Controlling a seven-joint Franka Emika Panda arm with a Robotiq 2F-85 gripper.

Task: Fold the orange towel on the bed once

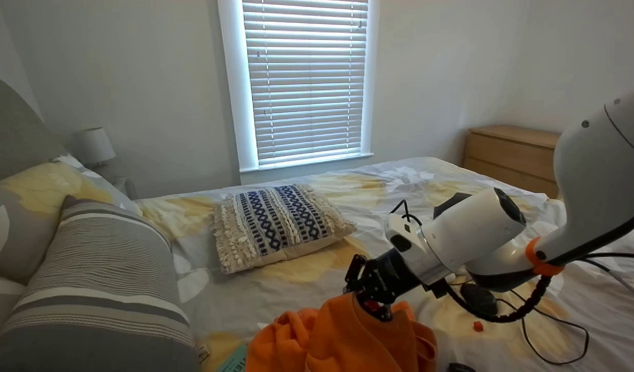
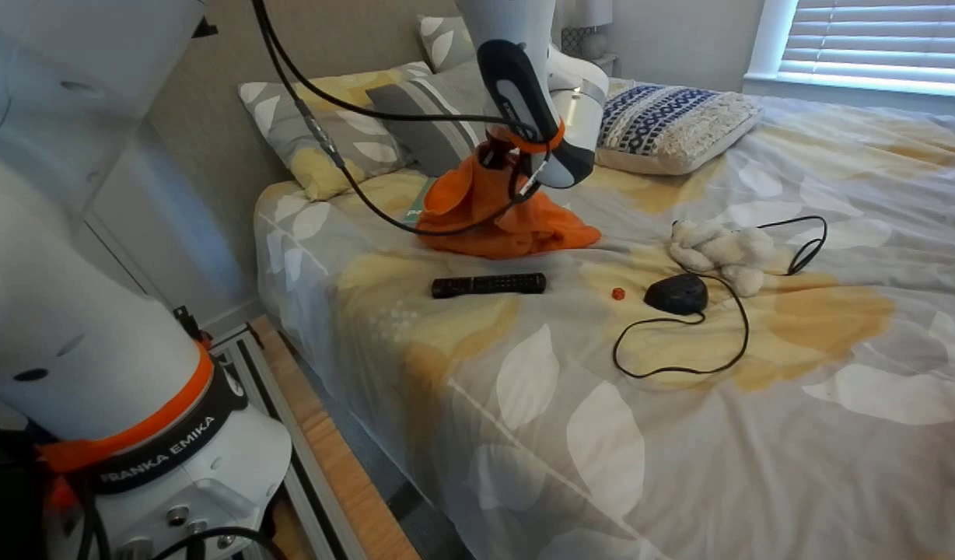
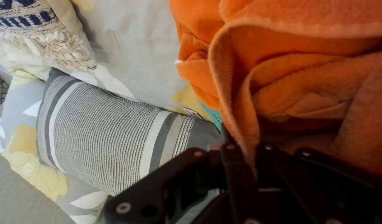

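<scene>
Wrist view: the orange towel (image 3: 290, 84) is pinched by the Robotiq gripper (image 3: 243, 149); near this towel, a grey striped pillow (image 3: 113, 133) is seen.

Bluish daylight glows through blinds (image 1: 309, 77) at twelve o'clock in an exterior view; the wrist view's end effector (image 3: 243, 147), toward five o'clock, is dark.

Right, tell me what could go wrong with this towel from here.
The gripper pinches just an edge of the orange towel, which might slip free. The rest is bunched, so the fold could come out crooked. The teal item, partly hidden by the towel in the wrist view, may get dragged along.
</scene>
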